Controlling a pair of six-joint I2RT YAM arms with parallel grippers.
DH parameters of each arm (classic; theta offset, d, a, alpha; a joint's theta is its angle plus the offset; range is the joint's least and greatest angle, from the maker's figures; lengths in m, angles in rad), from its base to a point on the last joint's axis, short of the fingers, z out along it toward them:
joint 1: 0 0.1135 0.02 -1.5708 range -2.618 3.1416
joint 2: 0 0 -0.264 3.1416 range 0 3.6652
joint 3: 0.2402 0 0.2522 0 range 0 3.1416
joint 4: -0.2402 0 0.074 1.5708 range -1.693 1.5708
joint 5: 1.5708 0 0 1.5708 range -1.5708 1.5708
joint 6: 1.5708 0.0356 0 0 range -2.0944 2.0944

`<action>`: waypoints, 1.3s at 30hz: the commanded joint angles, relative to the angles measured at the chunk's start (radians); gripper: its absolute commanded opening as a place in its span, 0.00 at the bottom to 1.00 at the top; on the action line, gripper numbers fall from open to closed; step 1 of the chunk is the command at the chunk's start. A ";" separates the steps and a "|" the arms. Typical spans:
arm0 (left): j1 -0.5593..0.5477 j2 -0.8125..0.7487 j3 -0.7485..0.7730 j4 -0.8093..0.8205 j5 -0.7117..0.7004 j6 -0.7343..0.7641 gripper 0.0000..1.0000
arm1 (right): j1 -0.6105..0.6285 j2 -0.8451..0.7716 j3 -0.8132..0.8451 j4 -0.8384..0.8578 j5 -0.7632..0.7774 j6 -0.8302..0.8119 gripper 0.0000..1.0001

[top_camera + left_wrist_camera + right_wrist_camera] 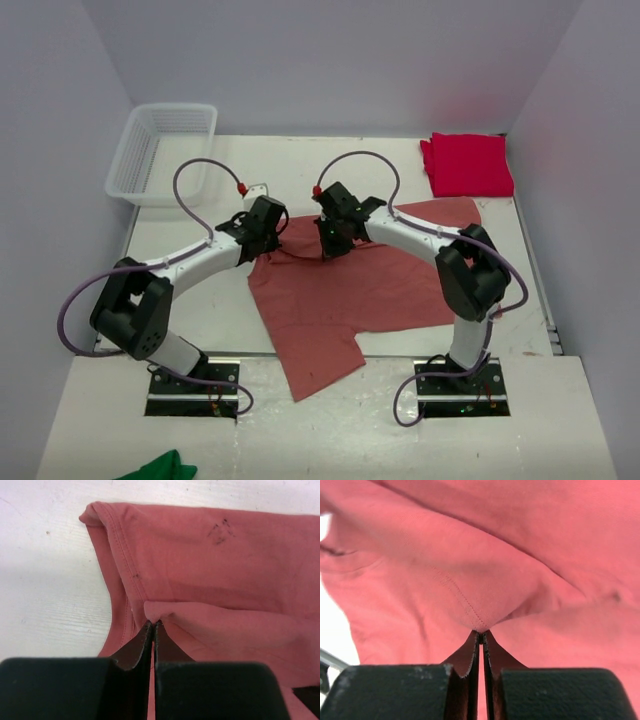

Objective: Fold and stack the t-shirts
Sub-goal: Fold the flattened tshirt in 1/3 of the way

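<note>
The white table [300,165] carries the large salmon t-shirt [340,300], spread in the middle between the two arms with one part trailing toward the near edge. The crimson t-shirt [468,165] lies already folded at the far right corner, just beside the salmon one's far tip.

The step in hand looks like a fold of the salmon shirt, taken from its far edge. To do it well, both arms should rise together to the same height and hold the edge taut between them. They should then carry it toward the near hem in one even sweep and lay it down with the edges lined up, letting go only once the cloth rests flat. Each grip takes only a small pinch of cloth, so a sudden pull could slip it free.

The left gripper [262,245] sits at the shirt's far left. Its fingers are pressed together with no gap, clamped on a small peak of fabric just inside the stitched hem [120,545]. The right gripper [330,245] is likewise closed tight on a tent of salmon cloth, at a line of stitching [462,600]
</note>
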 commanded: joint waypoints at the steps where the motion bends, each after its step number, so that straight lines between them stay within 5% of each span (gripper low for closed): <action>1: 0.003 -0.064 -0.032 0.028 0.046 0.015 0.00 | 0.007 -0.125 -0.046 -0.034 0.027 -0.029 0.00; 16: -0.275 -0.155 -0.115 -0.069 0.053 -0.134 0.00 | 0.008 -0.251 -0.270 0.020 -0.037 -0.027 0.00; 39: -0.364 -0.232 -0.190 -0.172 0.055 -0.215 0.00 | 0.007 -0.222 -0.359 0.071 -0.062 -0.020 0.00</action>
